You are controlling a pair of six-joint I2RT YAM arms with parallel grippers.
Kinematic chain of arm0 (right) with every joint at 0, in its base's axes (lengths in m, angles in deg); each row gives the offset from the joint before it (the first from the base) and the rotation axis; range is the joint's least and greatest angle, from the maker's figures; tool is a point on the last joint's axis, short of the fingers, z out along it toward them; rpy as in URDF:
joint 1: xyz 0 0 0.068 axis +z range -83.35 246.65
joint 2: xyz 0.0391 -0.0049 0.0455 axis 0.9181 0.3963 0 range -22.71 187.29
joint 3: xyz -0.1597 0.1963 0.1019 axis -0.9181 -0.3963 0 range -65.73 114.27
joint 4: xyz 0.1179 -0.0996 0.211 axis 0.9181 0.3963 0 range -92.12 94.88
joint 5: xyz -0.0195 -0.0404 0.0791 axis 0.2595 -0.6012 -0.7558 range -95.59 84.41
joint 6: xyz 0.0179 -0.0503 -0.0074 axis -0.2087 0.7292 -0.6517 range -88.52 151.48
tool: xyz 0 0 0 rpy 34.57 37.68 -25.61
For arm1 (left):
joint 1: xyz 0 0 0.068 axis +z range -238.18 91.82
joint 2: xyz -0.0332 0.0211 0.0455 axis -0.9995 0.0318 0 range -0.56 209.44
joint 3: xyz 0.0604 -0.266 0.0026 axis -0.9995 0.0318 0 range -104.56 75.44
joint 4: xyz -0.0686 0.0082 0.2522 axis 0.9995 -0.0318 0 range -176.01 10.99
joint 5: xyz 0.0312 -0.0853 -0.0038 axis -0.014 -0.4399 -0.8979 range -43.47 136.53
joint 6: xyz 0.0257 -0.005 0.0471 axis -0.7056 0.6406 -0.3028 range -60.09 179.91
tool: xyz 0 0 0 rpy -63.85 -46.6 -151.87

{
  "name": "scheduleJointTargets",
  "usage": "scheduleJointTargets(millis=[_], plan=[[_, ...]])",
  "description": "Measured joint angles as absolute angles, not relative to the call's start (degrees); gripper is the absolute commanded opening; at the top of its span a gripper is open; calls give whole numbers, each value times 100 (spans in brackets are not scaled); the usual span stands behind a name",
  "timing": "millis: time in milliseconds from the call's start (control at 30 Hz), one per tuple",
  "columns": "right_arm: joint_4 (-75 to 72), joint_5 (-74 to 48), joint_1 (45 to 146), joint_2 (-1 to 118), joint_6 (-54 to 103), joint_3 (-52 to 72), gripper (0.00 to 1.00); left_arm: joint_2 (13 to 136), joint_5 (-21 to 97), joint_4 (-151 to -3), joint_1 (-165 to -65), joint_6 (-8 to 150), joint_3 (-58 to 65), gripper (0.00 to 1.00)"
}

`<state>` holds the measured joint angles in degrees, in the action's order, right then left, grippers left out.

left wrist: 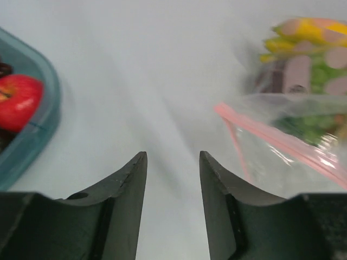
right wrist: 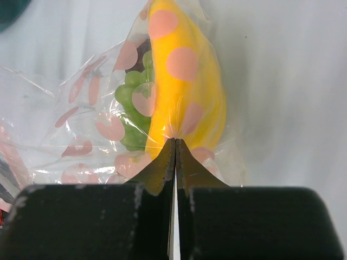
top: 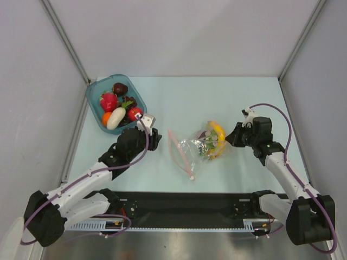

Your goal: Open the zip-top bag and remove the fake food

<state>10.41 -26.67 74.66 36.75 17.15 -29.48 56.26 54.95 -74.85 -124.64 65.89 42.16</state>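
The zip-top bag [top: 198,147] lies flat near the middle of the pale blue table [top: 179,97], between the 2 arms. It is a thin, clear, crinkled film printed with pink oval spots. Its pinkish-red zip strip [top: 179,151] runs along the edge facing the left arm. Fake food [right wrist: 162,103] is inside, bunched at the right end: 1 glossy yellow banana [right wrist: 184,81], smooth and curved, with a knobbly cluster of green grapes [right wrist: 133,108] touching its left side. The right gripper [right wrist: 174,142] is fully closed, its 2 dark jaws meeting on a pinch of bag film just in front of the banana. The left gripper [left wrist: 172,157] is partly open with a clear gap between its tapered fingers. It has nothing in its grasp and sits near the zip edge of the bag without touching it. A teal translucent tray [top: 95,103] with rounded corners stands at the far left. It holds more glossy pieces: 1 white oval piece [top: 115,118], 1 orange [top: 106,117], red pieces [top: 108,101] and 1 dark piece [top: 120,88].
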Motion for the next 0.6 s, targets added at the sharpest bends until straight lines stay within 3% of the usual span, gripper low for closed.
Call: scheduleJointTargets(millis=[267,600], plan=[[1041,-2706,7466,3673,1713,-2948,0,4920,4197,-7511,-12753,6770,4399,36],[1048,-2708,7466,3658,1713,-2948,0,5580,3816,-7618,-13312,6794,4535,35]])
